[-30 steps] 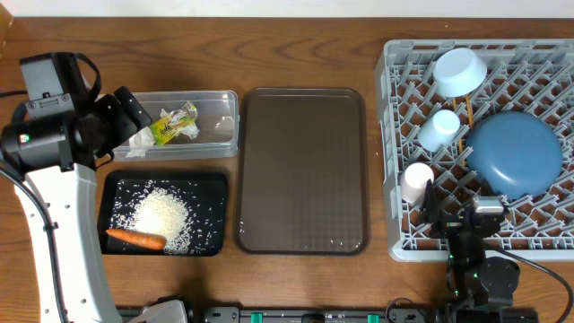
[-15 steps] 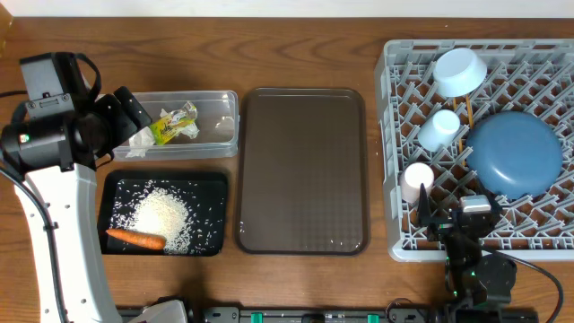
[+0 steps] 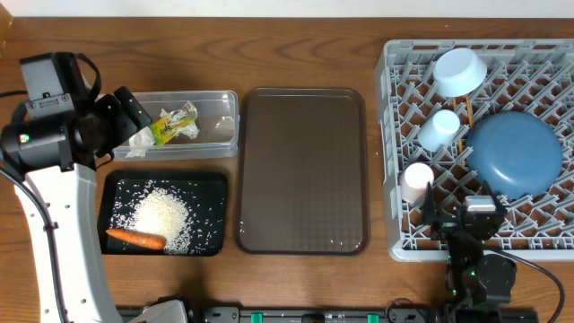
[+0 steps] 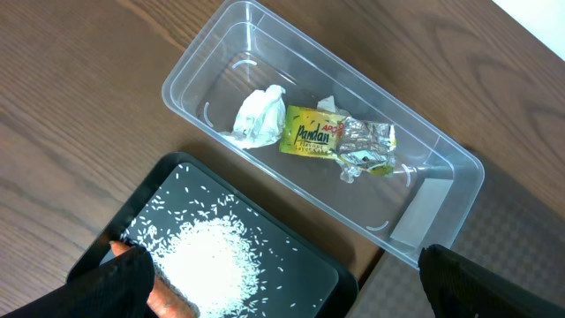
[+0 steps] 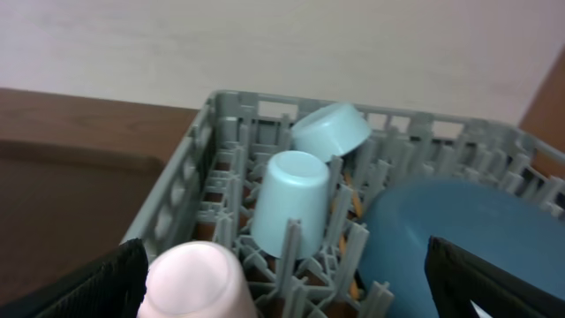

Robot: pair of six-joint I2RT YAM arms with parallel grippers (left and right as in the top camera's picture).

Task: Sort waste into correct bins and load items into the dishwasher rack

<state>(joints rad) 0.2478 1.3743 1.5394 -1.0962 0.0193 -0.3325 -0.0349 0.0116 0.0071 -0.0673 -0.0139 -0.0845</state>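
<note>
The grey dishwasher rack (image 3: 387, 108) holds the blue plate (image 3: 513, 154), white bowl (image 3: 459, 72), light-blue cup (image 3: 439, 128), pink cup (image 3: 416, 181) and chopsticks (image 3: 468, 112). The clear tub (image 3: 220, 135) holds the tissue (image 3: 141, 137) and snack wrapper (image 3: 175, 124). The black tray (image 3: 215, 184) holds rice (image 3: 163, 215) and the carrot (image 3: 134, 239). My left gripper (image 3: 134, 112) is open and empty above the tub's left end; its wrist view shows the tissue (image 4: 259, 117), wrapper (image 4: 309, 141) and rice (image 4: 212, 256). My right gripper (image 3: 457, 220) is open over the rack's front part, just right of the pink cup (image 5: 194, 278).
A dark brown serving tray (image 3: 302, 170) lies between the bins and the rack. The right wrist view shows the light-blue cup (image 5: 290, 201), bowl (image 5: 331, 131) and plate (image 5: 450, 238) upside down in the rack (image 5: 190, 172). Bare wooden table surrounds everything.
My right gripper has shifted slightly back and forth over the rack's front part. The left arm and all objects have not moved.
</note>
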